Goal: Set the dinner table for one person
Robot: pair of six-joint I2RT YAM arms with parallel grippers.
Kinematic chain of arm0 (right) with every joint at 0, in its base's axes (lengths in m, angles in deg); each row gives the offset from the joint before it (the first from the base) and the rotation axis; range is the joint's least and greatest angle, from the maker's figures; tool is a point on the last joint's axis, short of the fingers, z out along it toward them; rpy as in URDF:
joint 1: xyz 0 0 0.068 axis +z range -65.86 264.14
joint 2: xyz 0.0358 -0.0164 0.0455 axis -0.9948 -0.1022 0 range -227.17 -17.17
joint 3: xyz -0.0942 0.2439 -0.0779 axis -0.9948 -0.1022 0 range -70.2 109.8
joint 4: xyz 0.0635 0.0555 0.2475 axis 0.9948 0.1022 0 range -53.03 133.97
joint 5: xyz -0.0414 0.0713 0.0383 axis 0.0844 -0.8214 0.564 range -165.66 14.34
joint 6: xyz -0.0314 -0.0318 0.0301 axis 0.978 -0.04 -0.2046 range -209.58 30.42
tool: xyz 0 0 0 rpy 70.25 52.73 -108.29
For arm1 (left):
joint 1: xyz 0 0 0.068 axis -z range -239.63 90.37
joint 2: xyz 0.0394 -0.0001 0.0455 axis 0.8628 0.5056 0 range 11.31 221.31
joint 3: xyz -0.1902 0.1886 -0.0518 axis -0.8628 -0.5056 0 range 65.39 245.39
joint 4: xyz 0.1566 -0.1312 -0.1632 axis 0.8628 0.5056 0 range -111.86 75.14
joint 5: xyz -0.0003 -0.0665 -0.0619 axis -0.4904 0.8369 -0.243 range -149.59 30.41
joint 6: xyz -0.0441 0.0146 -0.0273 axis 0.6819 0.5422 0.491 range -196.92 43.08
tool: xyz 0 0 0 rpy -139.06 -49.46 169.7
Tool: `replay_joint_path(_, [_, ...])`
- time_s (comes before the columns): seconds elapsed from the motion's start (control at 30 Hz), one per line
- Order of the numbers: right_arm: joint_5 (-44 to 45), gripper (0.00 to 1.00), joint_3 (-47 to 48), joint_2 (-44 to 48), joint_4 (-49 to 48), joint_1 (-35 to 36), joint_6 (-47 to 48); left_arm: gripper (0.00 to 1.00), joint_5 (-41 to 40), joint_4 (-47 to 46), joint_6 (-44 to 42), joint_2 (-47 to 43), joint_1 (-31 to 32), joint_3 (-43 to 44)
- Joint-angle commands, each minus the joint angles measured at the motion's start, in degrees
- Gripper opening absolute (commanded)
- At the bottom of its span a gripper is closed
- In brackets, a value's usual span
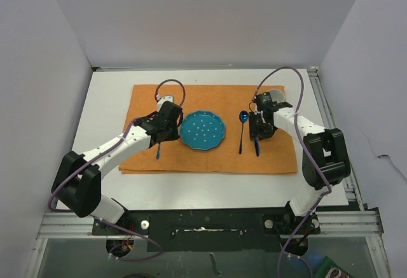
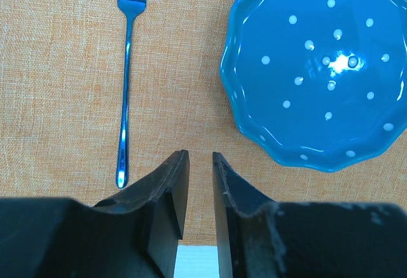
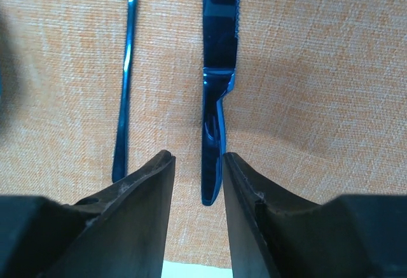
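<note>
On the white dinner table (image 1: 108,100) lies an orange cloth (image 1: 210,160) with a blue dotted plate (image 1: 202,130) at its middle. A blue fork (image 2: 125,87) lies left of the plate (image 2: 318,68). My left gripper (image 2: 200,157) hovers between fork and plate, open by a narrow gap with only cloth showing in it. Right of the plate lie a blue spoon (image 1: 242,128) and a blue knife (image 3: 216,68). My right gripper (image 3: 198,157) stands open over the knife's handle end, touching neither side of it. The spoon's handle (image 3: 125,87) runs alongside on the left.
A white cup (image 1: 275,94) stands at the cloth's far right corner, just behind the right arm. Bare white tabletop runs around the cloth on all sides. White walls close in the back and both sides.
</note>
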Motion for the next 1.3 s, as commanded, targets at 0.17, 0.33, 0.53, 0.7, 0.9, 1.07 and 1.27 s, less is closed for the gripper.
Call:
replay_joint_path(0.17, [-1.0, 0.33, -2.3, -4.5, -4.1, -2.0, 0.3, 0.22, -0.4, -2.2, -0.4, -0.2, 0.3, 2.4])
replay_joint_path(0.33, [-1.9, 0.29, -3.0, -4.7, -4.9, -2.1, 0.0, 0.22, -0.7, -2.1, -0.5, -0.4, 0.2, 2.3])
replay_joint_path(0.53, [-2.6, 0.17, -1.9, -3.5, -4.1, -2.1, 0.1, 0.22, -0.1, -2.5, -0.4, 0.3, 0.3, 2.3])
replay_joint_path(0.7, [-2.9, 0.16, 0.0, -3.2, -2.9, -2.1, 0.3, 0.22, 0.3, -2.7, -0.3, 0.7, 0.4, 2.2])
replay_joint_path(0.9, [-3.5, 0.15, 1.6, -3.0, -2.2, -2.0, 0.4, 0.22, 0.3, -2.7, -0.3, 0.9, 0.5, 2.2])
replay_joint_path(1.07, [-5.3, 0.15, 3.1, -2.4, -2.1, -2.0, 0.6, 0.22, 0.1, -2.7, -0.3, 1.3, 0.5, 2.3])
replay_joint_path(1.27, [-5.7, 0.15, 4.9, -2.4, -1.2, -2.0, 0.5, 0.22, 0.2, -2.7, -0.2, 1.6, 0.6, 2.3])
